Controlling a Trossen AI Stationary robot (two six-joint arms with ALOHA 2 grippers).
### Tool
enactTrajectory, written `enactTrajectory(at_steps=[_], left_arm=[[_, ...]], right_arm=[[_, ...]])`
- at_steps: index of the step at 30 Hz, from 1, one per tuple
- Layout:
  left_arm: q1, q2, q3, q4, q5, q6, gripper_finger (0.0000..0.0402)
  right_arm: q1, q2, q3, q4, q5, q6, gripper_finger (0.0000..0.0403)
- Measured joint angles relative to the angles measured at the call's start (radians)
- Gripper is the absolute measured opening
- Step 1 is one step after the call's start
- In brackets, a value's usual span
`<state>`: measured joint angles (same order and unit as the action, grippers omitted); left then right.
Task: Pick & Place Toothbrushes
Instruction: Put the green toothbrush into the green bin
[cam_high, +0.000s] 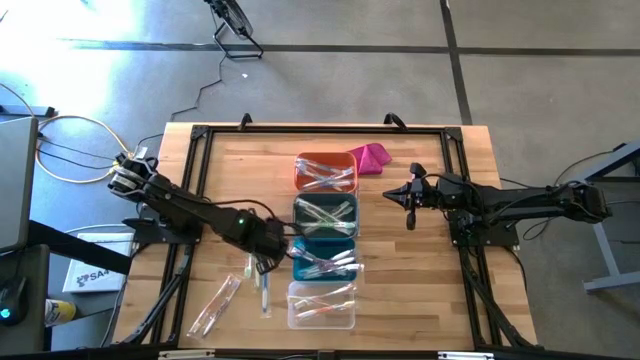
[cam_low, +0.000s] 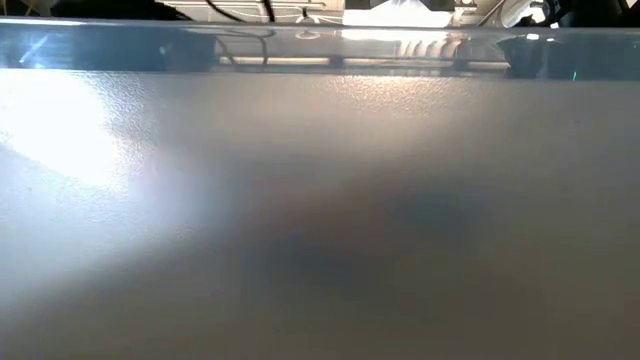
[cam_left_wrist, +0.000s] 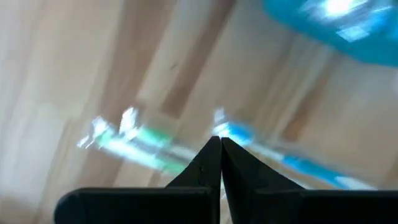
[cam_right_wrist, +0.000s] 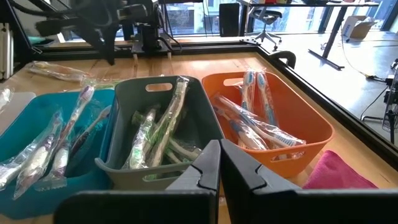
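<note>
Glossy wrapped toothbrushes (cam_high: 262, 285) lie on wood below the empty, closed left gripper (cam_high: 272, 262); right gripper (cam_high: 410, 207) closed, empty

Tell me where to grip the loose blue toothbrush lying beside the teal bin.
Grip the blue toothbrush mid-handle, coming straight down from above with the fingers across its width. It lies flat on the table, thin and long, so only its narrow sides offer a hold. The green toothbrush lies close by, so keep the left pincer clear of it.
</note>
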<state>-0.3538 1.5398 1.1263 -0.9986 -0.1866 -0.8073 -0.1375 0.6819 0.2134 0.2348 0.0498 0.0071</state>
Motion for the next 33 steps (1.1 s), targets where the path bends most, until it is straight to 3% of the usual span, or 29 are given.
enactTrajectory(at_steps=[7,16,26,33], left_arm=[[0.000,0.000,0.000,-0.136,-0.018,-0.032,0.0006],[0.000,0.000,0.000,-0.063,0.026,-0.086,0.0006],[0.000,0.001,0.000,0.133,0.011,0.038,0.0006],[0.006,0.001,0.000,-0.001,-0.027,0.052,0.0006]], right_arm=[[0.000,0.000,0.000,0.000,0.000,0.000,0.0004],[0.000,0.000,0.000,0.000,0.000,0.000,0.0004],[0.000,0.000,0.000,0.000,0.002,0.000,0.0004],[0.000,0.000,0.000,0.000,0.001,0.000,0.0004]])
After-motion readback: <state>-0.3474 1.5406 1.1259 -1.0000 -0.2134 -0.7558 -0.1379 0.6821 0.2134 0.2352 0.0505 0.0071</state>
